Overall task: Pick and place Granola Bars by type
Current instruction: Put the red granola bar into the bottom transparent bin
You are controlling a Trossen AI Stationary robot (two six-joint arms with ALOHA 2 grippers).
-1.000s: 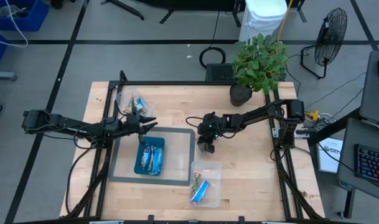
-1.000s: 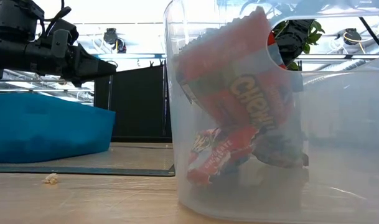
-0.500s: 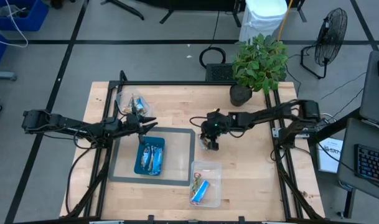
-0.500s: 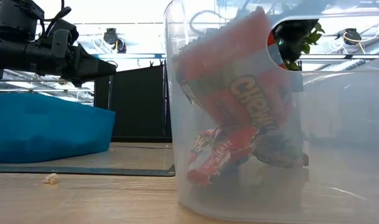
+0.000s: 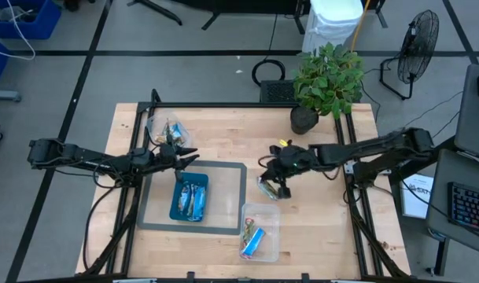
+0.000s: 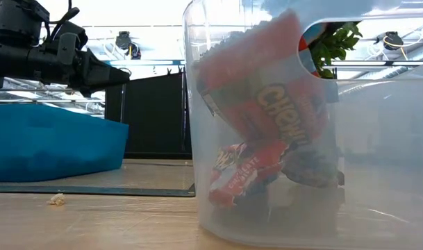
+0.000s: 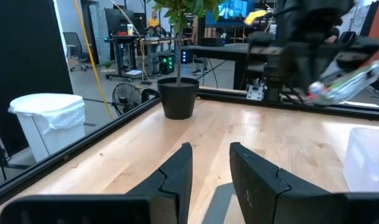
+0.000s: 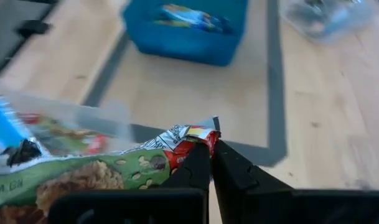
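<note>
Ideally, the red-green granola bar (image 8: 83, 165), pinched by its end in the shut right gripper (image 5: 280, 184), is lowered squarely into the clear tub (image 5: 260, 233) at six o'clock before release.

bar (image 8: 114, 163): red-green, oat print | tray (image 5: 189, 196): teal-blue | table (image 5: 223, 134): pale wood | pincer fingers (image 7: 177, 174): black

Both arms are dark, near-black, built of slim jointed segments with thin black cables looping loosely alongside them. The left gripper (image 7: 209, 171) ends in two matte black, blocky fingers with flat inner faces and angled, chamfered tips, widening to chunky bases. The right gripper (image 8: 209, 155) carries the same matte black fingers tapering to narrow points, and a small yellow marking shows on the right arm near its wrist.
</note>
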